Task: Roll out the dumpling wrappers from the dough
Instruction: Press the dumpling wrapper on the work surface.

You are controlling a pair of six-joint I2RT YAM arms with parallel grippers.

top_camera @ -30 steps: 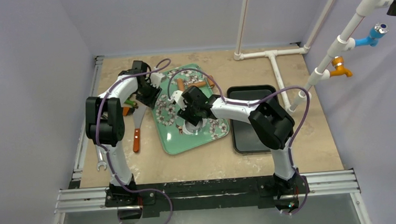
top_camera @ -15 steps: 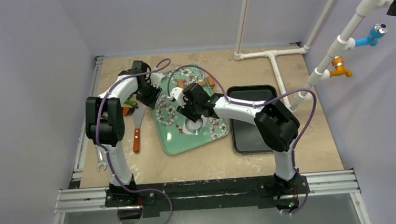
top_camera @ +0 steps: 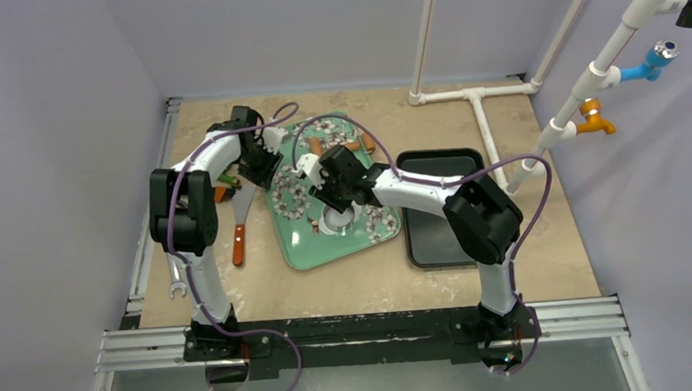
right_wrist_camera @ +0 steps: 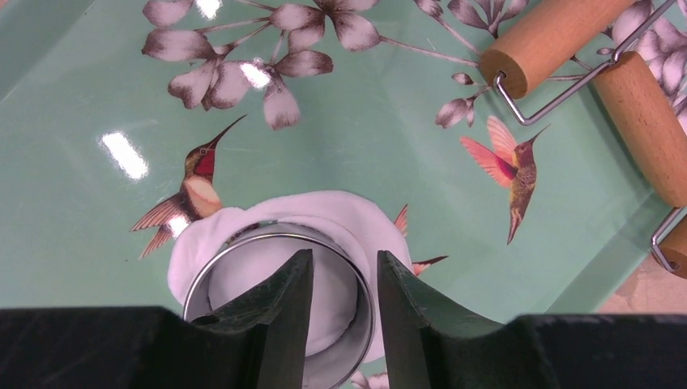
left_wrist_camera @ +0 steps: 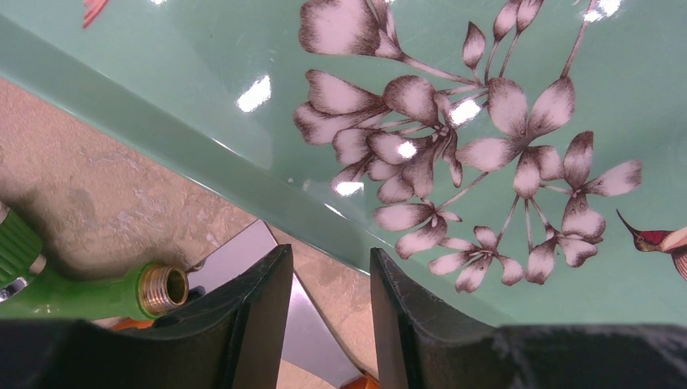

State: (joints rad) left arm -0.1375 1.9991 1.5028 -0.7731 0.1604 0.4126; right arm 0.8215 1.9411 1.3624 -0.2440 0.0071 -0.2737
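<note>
1. The green tray (top_camera: 308, 253) sat mid-surface (top_camera: 529, 238), with the black tray (top_camera: 429, 245) just beside its right edge. Bare room lay nearer the arms.
2. The left pincer (left_wrist_camera: 330, 267) stood released over the green tray's left rim.
3. The flattened dough (right_wrist_camera: 340, 212) lay on the green tray under the ring cutter (right_wrist_camera: 202, 284). The right pincer (right_wrist_camera: 342, 267), jaws apart and gripping nothing, hung over the ring.

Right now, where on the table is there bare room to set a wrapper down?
Bare table runs along the near strip between the green tray and the arm bases, and right of the black tray, whose floor also looks bare. Crowded: the green tray's middle and far end, with dough, ring cutter and rolling pins; a knife lies left.
</note>
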